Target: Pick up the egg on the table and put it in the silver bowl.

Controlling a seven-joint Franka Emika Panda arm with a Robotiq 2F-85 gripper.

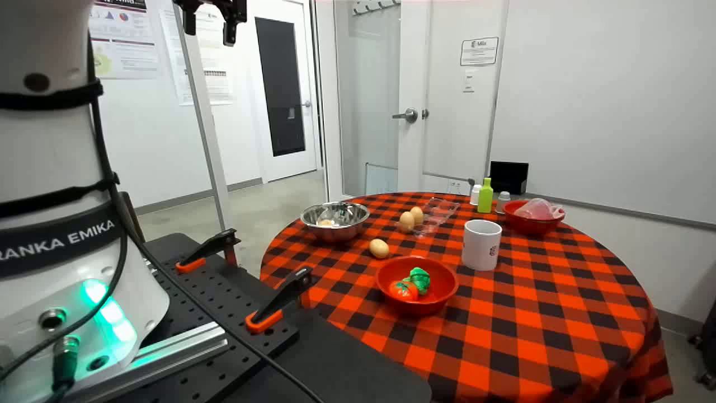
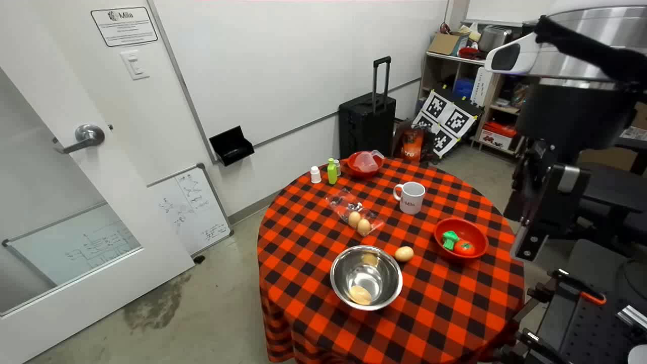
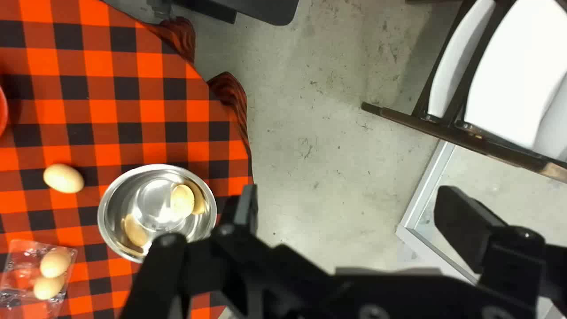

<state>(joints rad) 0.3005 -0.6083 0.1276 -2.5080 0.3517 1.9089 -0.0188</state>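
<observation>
A tan egg lies on the checkered table [image 1: 537, 319] in both exterior views [image 1: 378, 248] [image 2: 404, 254], between the silver bowl and a red bowl. It also shows at the left of the wrist view [image 3: 64, 178]. The shiny silver bowl [image 1: 335, 231] stands close to it near the table edge; it shows too in the other views [image 2: 390, 281] [image 3: 102, 213]. Inside it lies a tan egg [image 2: 360, 295] [image 3: 182, 201], with reflections on the wall. My gripper [image 3: 347, 199] is open and empty, high up [image 1: 210, 31], with floor beyond the table edge between its fingers.
Two more eggs [image 2: 359, 223] lie at a clear plastic carton [image 1: 439, 212]. A red bowl [image 1: 442, 296] holds a toy tomato and a green toy. A white mug [image 1: 481, 244], small bottles [image 1: 485, 196] and another red bowl [image 1: 531, 222] stand farther along the table.
</observation>
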